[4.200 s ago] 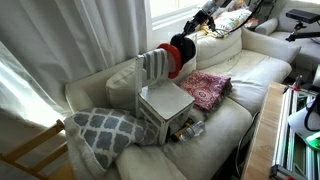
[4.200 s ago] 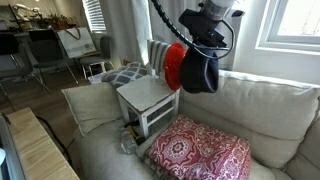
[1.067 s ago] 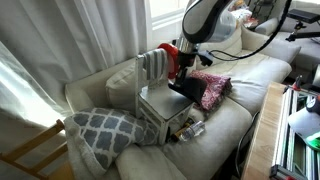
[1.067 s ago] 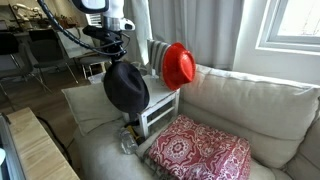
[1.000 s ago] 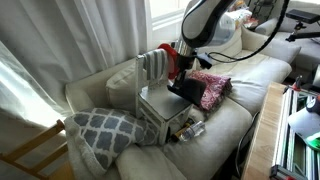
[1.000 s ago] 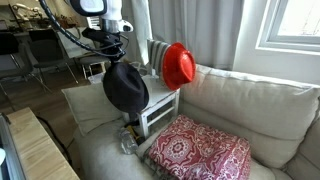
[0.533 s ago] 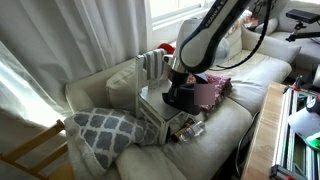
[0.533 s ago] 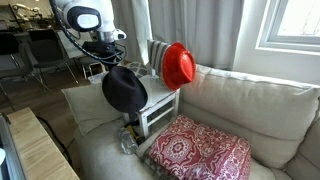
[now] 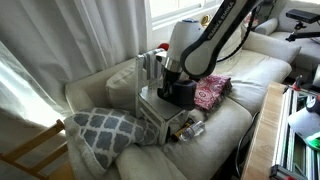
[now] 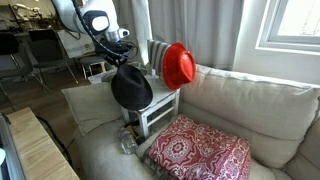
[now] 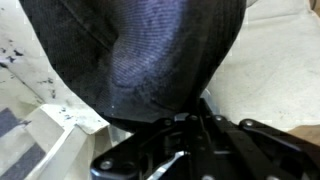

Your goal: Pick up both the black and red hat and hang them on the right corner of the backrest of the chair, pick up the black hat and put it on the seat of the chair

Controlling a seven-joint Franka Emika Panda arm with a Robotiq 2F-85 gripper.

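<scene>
Fabric of the black hat (image 10: 131, 88) hangs pinched in the gripper (image 10: 127, 65), jaws closed tight on its upper edge, low over the seat (image 10: 165, 97) of the chair (image 10: 160, 118); whether it touches, I cannot tell. The red hat (image 10: 179, 65) hangs on a top corner of the backrest (image 10: 157, 52).
</scene>
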